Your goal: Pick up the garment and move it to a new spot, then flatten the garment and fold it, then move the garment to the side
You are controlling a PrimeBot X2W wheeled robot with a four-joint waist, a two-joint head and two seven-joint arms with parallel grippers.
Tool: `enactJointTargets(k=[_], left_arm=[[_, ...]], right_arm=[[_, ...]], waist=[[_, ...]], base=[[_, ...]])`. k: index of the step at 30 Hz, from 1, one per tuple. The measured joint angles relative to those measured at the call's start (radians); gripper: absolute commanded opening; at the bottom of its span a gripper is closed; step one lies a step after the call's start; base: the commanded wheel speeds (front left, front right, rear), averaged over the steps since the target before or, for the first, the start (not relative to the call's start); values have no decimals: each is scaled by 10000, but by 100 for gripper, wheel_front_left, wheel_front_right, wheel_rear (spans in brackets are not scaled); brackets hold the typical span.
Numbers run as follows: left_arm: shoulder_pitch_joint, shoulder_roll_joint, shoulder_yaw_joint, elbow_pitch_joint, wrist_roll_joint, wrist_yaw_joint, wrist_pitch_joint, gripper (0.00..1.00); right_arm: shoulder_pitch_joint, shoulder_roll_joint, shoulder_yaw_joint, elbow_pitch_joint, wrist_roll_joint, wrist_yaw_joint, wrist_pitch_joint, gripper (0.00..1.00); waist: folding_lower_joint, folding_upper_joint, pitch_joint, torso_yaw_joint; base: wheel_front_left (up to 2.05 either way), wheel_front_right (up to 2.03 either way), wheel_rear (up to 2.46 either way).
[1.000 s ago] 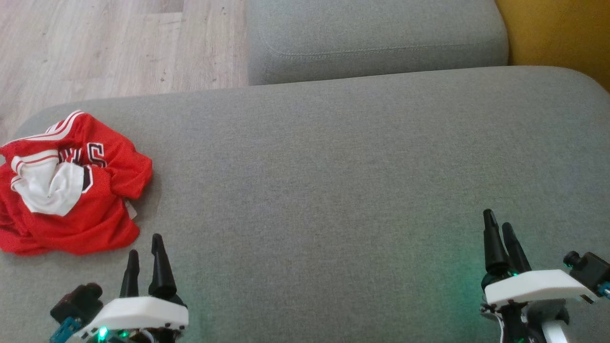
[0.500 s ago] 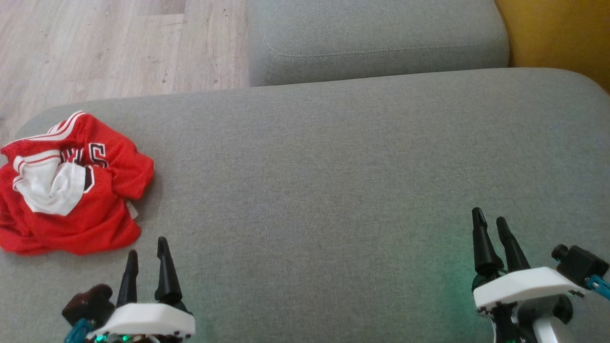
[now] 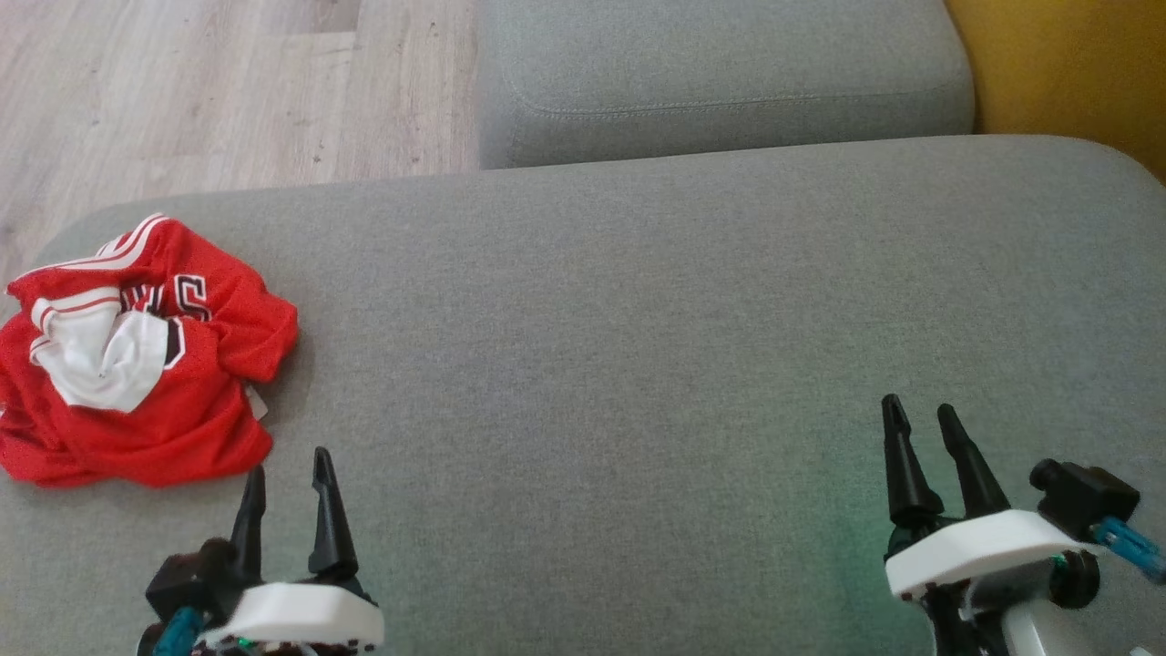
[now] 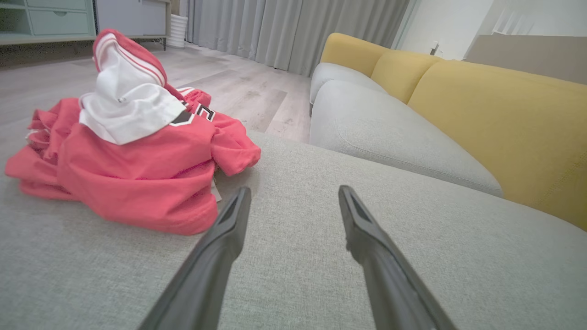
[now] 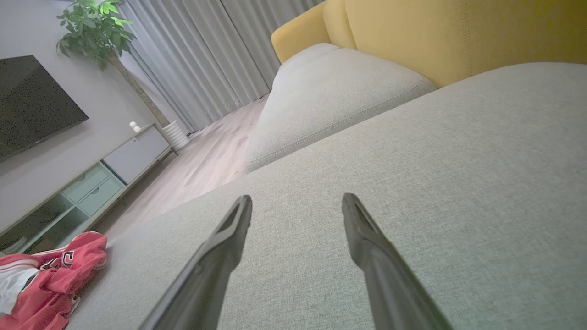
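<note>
Seeing red mesh jersey point(image 3: 137, 383) crumpled in a heap at the left end of the large grey seat cushion point(image 3: 638, 364). Lying loose, gripped by nothing. White inner fabric and red-and-white striped trim bunched on top (black-and-white lettering partly showing, not readable).

Left gripper point(image 3: 290, 460) at lower left in head view, just beside the jersey's near hem, fingers pointing away from the robot. Jaws apart, nothing between them. In left wrist view the left-hand finger tip sits close by the heap's lower edge; can't tell if touching.

Right gripper point(image 3: 918, 403) at lower right, well apart from the jersey, over bare cushion fabric. Jaws apart as well, empty.

Beyond the big cushion: second grey cushion point(image 3: 720, 73), yellow backrest point(image 3: 1066, 64) to its right, pale wood floor point(image 3: 182, 91) to its left. Grey curtains point(image 4: 293, 27) in the background of left wrist view; wall TV point(image 5: 32, 101), potted plant point(image 5: 96, 27) and low cabinet point(image 5: 91, 183) in right wrist view.
</note>
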Motion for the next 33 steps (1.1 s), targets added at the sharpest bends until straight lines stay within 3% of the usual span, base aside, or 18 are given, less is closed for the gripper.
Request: enactJointTargets(k=[33], left_arm=[[244,0,-242,167,3129,483,-894,100]], right_arm=[[11,-4,449,-368,-3348,0,-627,100]], waist=[[0,0,-150,-42]], base=[[0,0,0]])
